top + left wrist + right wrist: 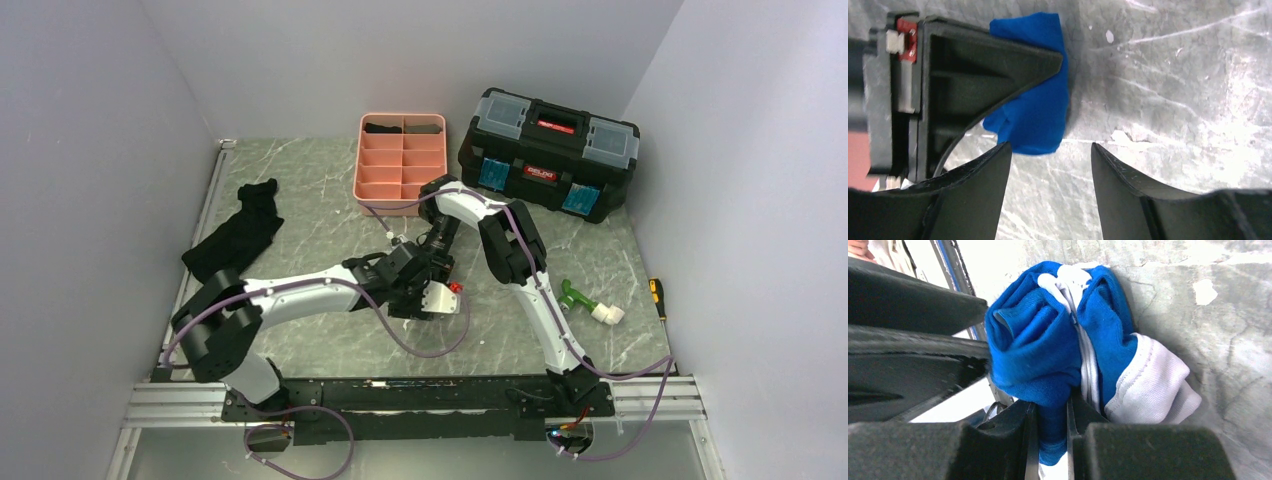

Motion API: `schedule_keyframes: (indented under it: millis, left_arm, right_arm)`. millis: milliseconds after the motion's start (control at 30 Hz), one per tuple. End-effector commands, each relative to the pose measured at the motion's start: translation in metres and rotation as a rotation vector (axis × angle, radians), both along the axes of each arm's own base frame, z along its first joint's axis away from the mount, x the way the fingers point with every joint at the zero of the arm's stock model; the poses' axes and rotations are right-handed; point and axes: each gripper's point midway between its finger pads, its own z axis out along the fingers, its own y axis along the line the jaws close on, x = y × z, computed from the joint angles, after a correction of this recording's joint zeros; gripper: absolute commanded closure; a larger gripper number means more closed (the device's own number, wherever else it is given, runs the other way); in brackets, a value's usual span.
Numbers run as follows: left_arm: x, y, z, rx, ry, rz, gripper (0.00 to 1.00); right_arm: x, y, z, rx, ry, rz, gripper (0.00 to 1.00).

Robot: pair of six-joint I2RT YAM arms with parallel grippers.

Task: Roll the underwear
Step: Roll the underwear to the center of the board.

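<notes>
The right gripper (1050,410) is pinching the bunched, perhaps loosely rolled, underwear (1048,340); the left gripper (1050,150) is hovering spread just beside it.

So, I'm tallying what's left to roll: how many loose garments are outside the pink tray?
2. The blue underwear is at centre, pinched in the right tool. A black garment lies loose at far left. Others could be hidden from view.
</notes>
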Motion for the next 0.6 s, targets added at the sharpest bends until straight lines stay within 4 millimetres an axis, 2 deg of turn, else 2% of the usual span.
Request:
schedule_keyframes:
  millis: [0,100,233,433,567]
  left_arm:
    - [0.007,0.005,0.037,-0.081,-0.124,0.007,0.35]
    - [0.002,0.012,0.043,-0.092,-0.125,-0.002,0.34]
    - [-0.005,0.001,0.047,-0.124,-0.085,-0.040,0.33]
    - [-0.008,-0.018,0.034,-0.142,-0.024,-0.093,0.33]
    - [0.001,-0.022,0.024,-0.135,-0.015,-0.081,0.33]
  right_arm:
    - [0.016,-0.001,-0.048,0.008,-0.113,0.098,1.00]
    - [0.016,-0.002,-0.049,0.004,-0.113,0.098,1.00]
    - [0.017,-0.001,-0.049,0.002,-0.119,0.098,1.00]
    - [0.018,0.000,-0.047,0.005,-0.122,0.095,1.00]
    - [0.018,0.000,-0.045,0.008,-0.126,0.096,1.00]
